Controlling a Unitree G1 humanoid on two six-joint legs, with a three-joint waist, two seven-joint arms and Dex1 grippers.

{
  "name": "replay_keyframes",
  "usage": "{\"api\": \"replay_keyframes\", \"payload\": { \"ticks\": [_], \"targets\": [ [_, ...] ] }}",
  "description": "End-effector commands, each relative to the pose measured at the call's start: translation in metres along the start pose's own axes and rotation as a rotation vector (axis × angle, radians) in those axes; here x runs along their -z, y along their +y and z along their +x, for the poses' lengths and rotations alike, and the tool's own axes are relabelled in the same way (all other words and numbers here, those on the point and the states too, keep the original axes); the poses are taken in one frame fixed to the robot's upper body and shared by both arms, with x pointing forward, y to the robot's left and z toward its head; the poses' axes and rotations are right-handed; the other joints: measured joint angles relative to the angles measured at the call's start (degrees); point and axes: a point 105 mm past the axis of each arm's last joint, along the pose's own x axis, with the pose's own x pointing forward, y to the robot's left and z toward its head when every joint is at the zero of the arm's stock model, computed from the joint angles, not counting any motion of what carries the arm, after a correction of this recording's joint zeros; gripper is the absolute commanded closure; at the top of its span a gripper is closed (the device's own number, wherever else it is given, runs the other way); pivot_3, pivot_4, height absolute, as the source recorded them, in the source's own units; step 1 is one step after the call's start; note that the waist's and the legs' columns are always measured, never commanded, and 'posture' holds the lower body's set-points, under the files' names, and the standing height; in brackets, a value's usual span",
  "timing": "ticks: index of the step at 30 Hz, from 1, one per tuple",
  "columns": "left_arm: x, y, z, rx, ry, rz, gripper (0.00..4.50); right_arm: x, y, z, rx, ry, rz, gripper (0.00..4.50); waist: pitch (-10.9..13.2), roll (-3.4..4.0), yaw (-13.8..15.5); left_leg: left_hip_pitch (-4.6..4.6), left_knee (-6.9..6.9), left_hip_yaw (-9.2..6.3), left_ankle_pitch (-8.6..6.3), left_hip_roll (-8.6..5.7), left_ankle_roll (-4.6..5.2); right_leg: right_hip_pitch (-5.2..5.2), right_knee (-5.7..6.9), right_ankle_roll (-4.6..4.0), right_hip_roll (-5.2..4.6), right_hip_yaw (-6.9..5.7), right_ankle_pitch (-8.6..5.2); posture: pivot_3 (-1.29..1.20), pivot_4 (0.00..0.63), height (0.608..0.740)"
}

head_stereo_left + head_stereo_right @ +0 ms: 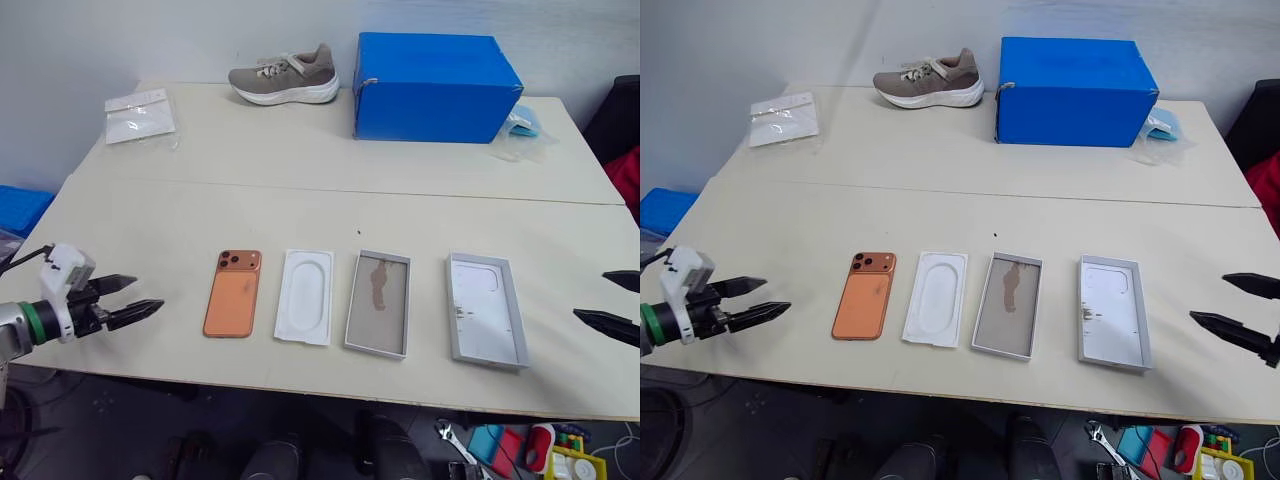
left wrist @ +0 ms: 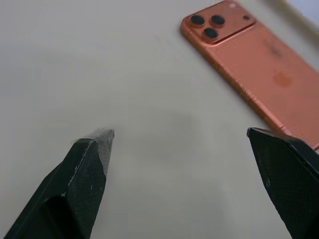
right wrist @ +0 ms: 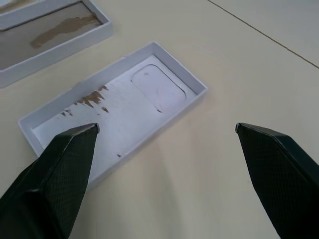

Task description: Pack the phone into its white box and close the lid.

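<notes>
Between phone (image 1: 232, 293) and white box (image 1: 378, 303), insert (image 1: 305, 296)

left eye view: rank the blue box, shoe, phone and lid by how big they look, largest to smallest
1. Blue box, clearly largest.
2. Shoe and lid: look about alike; the shoe is farther from the camera, so I won't rank them.
3. Phone, smallest, slightly smaller than the lid.
</notes>
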Motion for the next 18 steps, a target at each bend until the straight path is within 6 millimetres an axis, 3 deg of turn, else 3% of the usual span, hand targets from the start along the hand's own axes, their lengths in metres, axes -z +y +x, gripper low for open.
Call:
{"api": "replay_keyframes", "payload": {
  "ticks": [1, 3, 6, 12, 18],
  "targets": [
    [-0.017, -0.024, 0.007, 0.132, -0.014, -0.041, 0.01, -0.026, 0.030, 0.011, -0.117, -0.057, -0.051, 0.00, 0.0, 0.00, 0.0, 0.00, 0.01, 0.00, 0.00, 0.01, -0.01, 0.00, 0.01, 0.00, 0.01, 0.00, 0.00, 0.00, 0.150, 0.740],
    [-0.021, -0.029, 0.010, 0.158, -0.015, -0.070, 0.01, -0.029, 0.038, 0.014, -0.146, -0.059, -0.056, 0.00, 0.0, 0.00, 0.0, 0.00, 0.05, -0.01, -0.01, 0.04, -0.03, 0.00, 0.04, 0.00, 0.04, -0.01, 0.00, 0.00, 0.150, 0.740],
    [-0.027, -0.054, 0.020, 0.299, 0.029, -0.195, 0.01, -0.044, 0.069, 0.031, -0.254, -0.082, -0.108, 0.00, 0.0, 0.00, 0.0, 0.01, 0.08, 0.00, -0.02, 0.05, -0.04, 0.01, 0.08, 0.00, 0.06, 0.00, 0.00, 0.00, 0.150, 0.740],
    [-0.019, -0.090, 0.044, 0.441, 0.213, -0.353, 0.01, -0.057, 0.115, 0.053, -0.416, -0.114, -0.177, 0.00, 0.0, -0.05, 0.0, 0.03, 0.13, -0.01, -0.03, 0.05, -0.06, 0.01, 0.12, 0.00, 0.08, 0.00, 0.00, 0.00, 0.150, 0.740],
    [-0.030, -0.106, 0.072, 0.489, 0.250, -0.457, 0.01, -0.058, 0.138, 0.067, -0.486, -0.145, -0.186, 0.00, 0.0, -0.19, 0.2, 0.02, 0.21, -0.02, -0.03, 0.03, -0.07, 0.00, 0.18, 0.00, 0.09, -0.03, 0.00, 0.00, 0.150, 0.740]
  ]
}}
